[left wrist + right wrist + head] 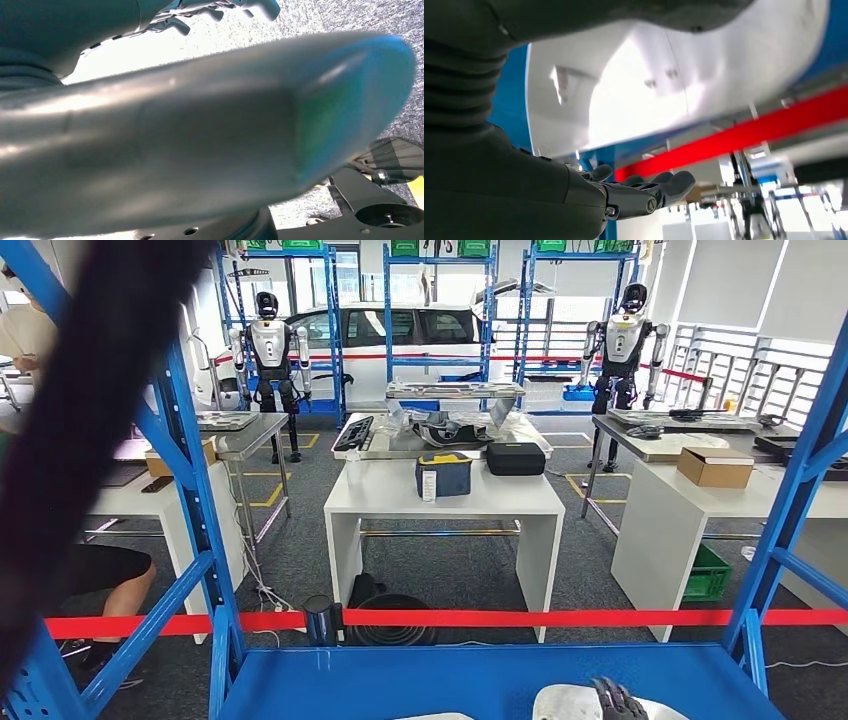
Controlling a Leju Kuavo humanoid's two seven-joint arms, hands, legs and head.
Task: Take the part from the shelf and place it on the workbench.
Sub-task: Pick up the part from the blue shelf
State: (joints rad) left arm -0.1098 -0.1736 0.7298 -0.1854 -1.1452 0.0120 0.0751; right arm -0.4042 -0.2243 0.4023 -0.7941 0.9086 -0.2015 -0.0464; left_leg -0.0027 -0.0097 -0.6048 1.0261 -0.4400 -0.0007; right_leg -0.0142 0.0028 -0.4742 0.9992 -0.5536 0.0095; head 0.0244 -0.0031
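Silver sheet-metal part (580, 703) lies on the blue shelf (400, 680); the right robot hand (617, 700) rests on it, fingers (664, 187) extended, while the left robot hand (200, 15) is away from it, over the floor.

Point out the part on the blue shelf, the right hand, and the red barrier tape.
part (575, 703): head view, its pale top surface.
right hand (618, 700): head view, dark fingers.
red barrier tape (560, 618): head view, mid-span.

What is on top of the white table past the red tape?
On the white table: a dark blue bag and a black case. What the bag hides can't be seen.
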